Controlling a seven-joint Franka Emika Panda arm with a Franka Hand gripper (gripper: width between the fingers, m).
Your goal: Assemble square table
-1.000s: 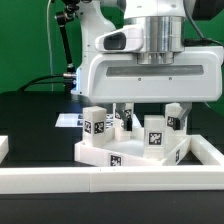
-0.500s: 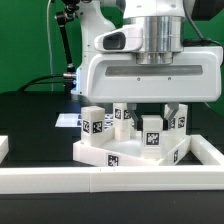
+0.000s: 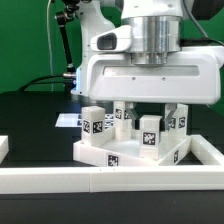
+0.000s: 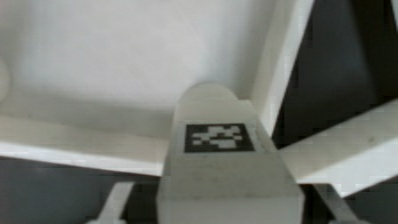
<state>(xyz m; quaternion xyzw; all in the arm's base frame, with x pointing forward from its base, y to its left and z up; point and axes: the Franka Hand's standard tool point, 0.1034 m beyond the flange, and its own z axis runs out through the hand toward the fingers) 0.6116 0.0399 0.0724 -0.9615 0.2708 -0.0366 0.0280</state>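
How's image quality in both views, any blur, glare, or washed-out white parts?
Exterior view: evenly lit, fairly sharp; tags on the legs read clearly, and the white table top keeps its edges. Wrist view: soft and blurry; the leg fills the lower centre, its tag smeared, with grey shadow across the table top.

White glossy arm (image 3: 100,25), rounded joints; ribbed silver cylinder at wrist; wide white boxy housing; black cable behind.
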